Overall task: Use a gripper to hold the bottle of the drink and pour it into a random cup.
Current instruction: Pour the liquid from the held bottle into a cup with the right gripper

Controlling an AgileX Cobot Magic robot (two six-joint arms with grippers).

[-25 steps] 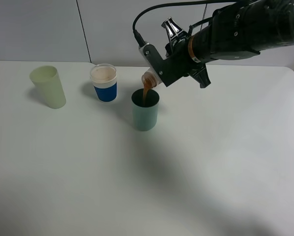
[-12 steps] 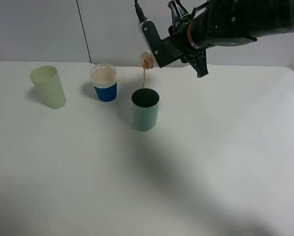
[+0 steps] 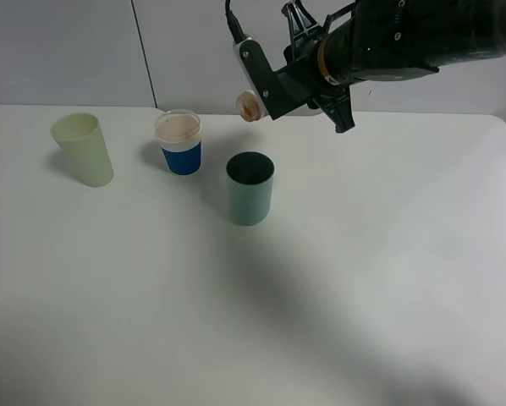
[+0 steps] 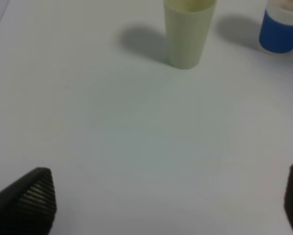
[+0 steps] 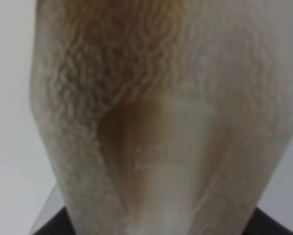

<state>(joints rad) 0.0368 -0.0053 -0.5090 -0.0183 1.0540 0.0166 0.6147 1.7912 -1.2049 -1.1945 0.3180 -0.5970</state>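
Observation:
My right gripper (image 3: pixel 268 90) hangs high over the table's back, shut on the bottle (image 3: pixel 251 105). The bottle lies tipped on its side, above and a little behind the teal cup (image 3: pixel 250 188). Only its mouth shows past the black fingers. No stream falls from it. In the right wrist view the translucent bottle (image 5: pixel 156 122) fills the frame, with a brown trace of the drink (image 5: pixel 124 129) inside. The cup stands upright with a dark inside. My left gripper (image 4: pixel 166 208) is open over bare table, its fingertips (image 4: pixel 31 198) far apart, and it is out of the exterior view.
A pale yellow-green tumbler (image 3: pixel 83 150) stands at the back left, also seen in the left wrist view (image 4: pixel 188 32). A blue-and-white cup (image 3: pixel 179 141) stands between it and the teal cup. The white table (image 3: pixel 363 279) runs wide in front and to the right.
The right gripper has risen with the bottle, away from the teal cup's rim. The brown stream thinned and then stopped. The cups have not moved.

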